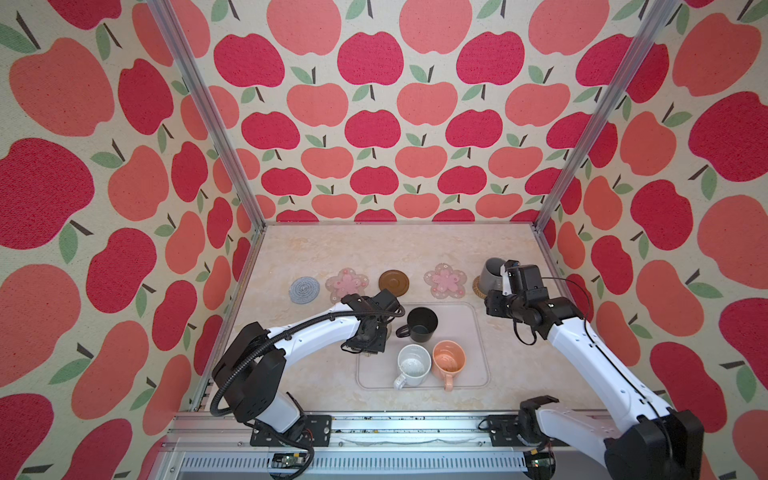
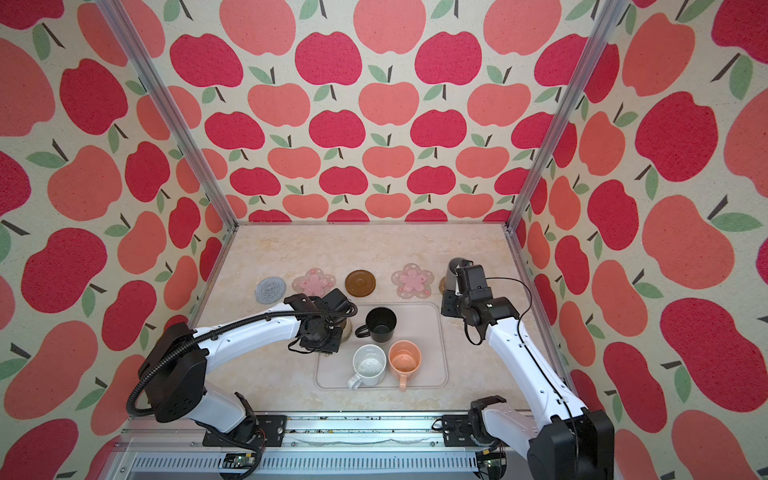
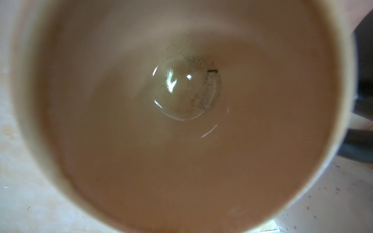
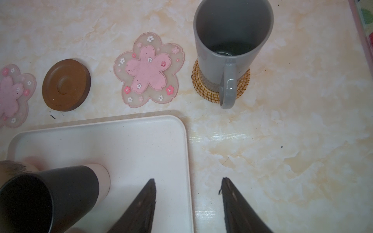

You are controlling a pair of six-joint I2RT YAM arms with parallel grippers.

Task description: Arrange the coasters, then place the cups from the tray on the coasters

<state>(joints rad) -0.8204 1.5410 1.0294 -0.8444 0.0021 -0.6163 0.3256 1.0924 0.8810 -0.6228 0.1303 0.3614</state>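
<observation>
both arms have smooth white shells on the long links and black blocky housings at the joints. the left arm (image 1: 307, 332), at the lower left of both top views, carries a thick black ribbed hose (image 1: 213, 402). the right arm (image 1: 590, 353), at the lower right, has only thin black cables (image 1: 516, 330) – one makes a small loop. little dark screw holes dot the white shells. each arm stands on a black mounting plate (image 1: 320, 428). in the right wrist view the right gripper (image 4: 187, 181) shows two dark fingers (image 4: 141, 205) that narrow to points.
</observation>
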